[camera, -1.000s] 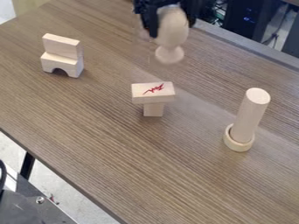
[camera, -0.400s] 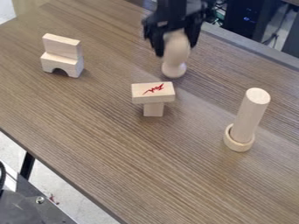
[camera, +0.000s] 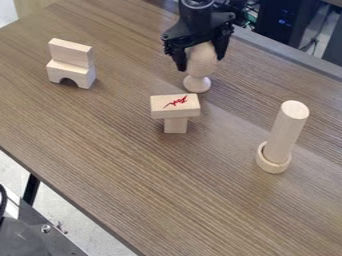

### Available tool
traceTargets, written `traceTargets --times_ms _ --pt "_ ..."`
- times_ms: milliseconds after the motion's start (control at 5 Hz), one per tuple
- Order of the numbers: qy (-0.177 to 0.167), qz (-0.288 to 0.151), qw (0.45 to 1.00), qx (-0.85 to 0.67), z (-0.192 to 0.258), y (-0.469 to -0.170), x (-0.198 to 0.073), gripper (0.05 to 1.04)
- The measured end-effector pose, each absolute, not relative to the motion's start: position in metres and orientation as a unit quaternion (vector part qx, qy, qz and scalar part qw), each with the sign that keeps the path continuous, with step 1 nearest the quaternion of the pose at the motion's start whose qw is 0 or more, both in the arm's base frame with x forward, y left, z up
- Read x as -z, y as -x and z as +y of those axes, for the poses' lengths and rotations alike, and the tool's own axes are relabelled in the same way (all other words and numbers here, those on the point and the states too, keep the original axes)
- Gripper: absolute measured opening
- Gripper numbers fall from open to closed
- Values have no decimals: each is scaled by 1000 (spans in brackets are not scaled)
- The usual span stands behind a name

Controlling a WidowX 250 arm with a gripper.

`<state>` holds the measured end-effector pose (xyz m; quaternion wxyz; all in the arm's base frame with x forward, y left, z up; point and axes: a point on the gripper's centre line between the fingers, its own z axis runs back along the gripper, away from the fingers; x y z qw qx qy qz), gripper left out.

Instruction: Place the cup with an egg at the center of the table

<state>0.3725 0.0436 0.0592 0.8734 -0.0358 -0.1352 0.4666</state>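
Here, black arm (camera: 196,19) points steeply down over egg (camera: 202,59) in cup (camera: 197,84).

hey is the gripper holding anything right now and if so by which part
Yes, the gripper holds the cup with an egg by its rounded upper part.

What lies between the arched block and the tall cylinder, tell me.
In the camera view, the T-shaped stack with the red mark stands between them.
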Motion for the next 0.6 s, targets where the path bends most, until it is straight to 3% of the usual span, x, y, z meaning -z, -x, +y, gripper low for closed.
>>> traceTargets --times_ms 200,600 --pt "29 -133 873 -469 44 -365 -63 1001" --pt "45 -173 855 -488 45 -365 -112 1000"
